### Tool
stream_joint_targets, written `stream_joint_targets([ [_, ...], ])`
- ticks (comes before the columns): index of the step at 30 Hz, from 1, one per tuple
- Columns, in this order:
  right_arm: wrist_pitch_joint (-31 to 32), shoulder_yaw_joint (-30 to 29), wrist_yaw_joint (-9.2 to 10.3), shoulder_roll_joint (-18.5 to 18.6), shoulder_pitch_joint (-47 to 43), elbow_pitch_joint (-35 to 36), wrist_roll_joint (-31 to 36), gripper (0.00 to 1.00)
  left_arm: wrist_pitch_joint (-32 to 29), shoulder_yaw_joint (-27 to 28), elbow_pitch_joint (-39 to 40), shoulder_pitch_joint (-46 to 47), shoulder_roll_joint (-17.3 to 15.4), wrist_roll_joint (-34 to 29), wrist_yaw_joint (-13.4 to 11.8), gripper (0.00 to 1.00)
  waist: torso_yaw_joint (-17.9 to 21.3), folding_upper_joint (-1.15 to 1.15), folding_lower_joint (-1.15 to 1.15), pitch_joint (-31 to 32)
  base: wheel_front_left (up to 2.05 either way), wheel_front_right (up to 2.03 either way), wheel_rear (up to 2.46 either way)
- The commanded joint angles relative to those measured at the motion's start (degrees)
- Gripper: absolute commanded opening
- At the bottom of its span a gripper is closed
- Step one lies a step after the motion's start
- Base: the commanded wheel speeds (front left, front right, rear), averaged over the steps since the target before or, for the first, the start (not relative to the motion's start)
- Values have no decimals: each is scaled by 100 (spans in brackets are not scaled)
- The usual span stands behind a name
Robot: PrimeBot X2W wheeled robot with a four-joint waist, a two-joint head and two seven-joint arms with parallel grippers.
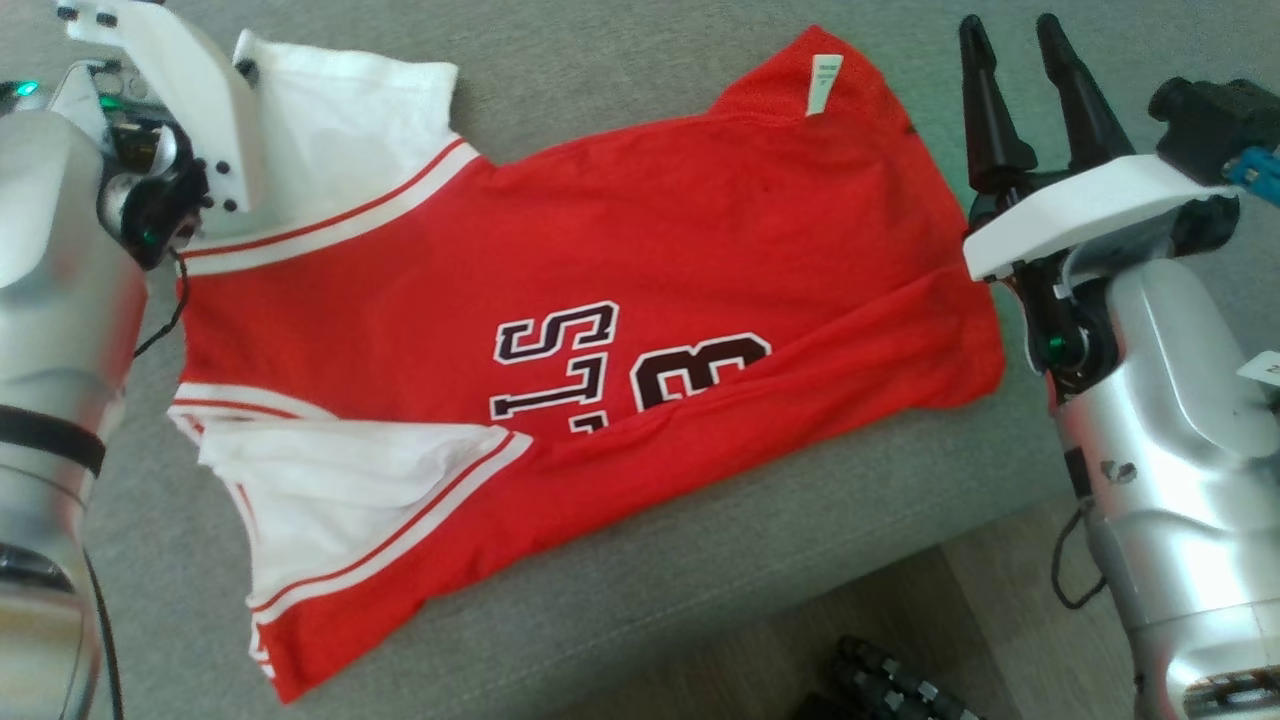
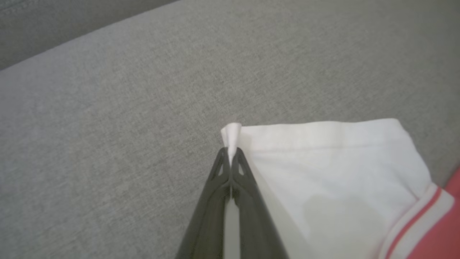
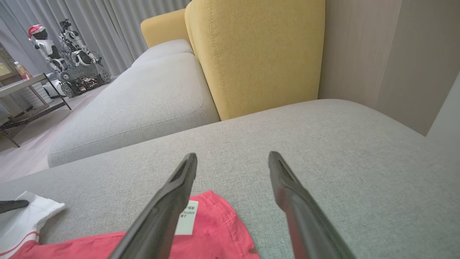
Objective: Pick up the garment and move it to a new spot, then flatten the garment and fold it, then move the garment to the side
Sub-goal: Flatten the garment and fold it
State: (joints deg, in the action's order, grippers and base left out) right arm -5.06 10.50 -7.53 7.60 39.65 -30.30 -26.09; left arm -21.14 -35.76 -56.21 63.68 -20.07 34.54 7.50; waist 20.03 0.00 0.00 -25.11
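On woven grey sofa [image 1: 620,70], left gripper [image 2: 230,153] pinches garment [image 1: 600,300] sleeve.

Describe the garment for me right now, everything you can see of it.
The garment is a red jersey of thin-looking fabric with white sleeves trimmed in red-and-white stripes, dark white-outlined lettering partly hidden under its folded-over near edge, and a white label at its right end. It lies spread, slightly wrinkled, on the grey sofa cushion. The left gripper is shut on the far sleeve's corner; the right gripper stands open beside the label end.
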Motion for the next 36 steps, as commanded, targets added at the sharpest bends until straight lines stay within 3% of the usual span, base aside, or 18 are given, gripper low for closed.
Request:
stream_joint_targets([
  [1,-36,24,4,14,99,129,-22,100,97,142,133,325,-189,32,-1,0,-52,0,0,0,0,0,0],
  [7,266,-230,4,185,21,-336,63,100,915,90,311,221,-141,145,-1,0,-472,0,0,246,0,0,0],
  [17,881,-586,4,499,38,-1209,534,100,1770,-47,1055,-483,-85,471,-1,0,-1307,0,0,632,0,0,0],
  [26,1101,-629,4,699,319,-1813,781,100,1943,-139,1486,-848,83,569,-17,0,-1726,0,0,701,0,0,0],
  [36,1169,-614,4,800,732,-2497,942,100,1915,-226,1790,-898,165,582,-63,0,-1883,0,0,573,0,0,0],
])
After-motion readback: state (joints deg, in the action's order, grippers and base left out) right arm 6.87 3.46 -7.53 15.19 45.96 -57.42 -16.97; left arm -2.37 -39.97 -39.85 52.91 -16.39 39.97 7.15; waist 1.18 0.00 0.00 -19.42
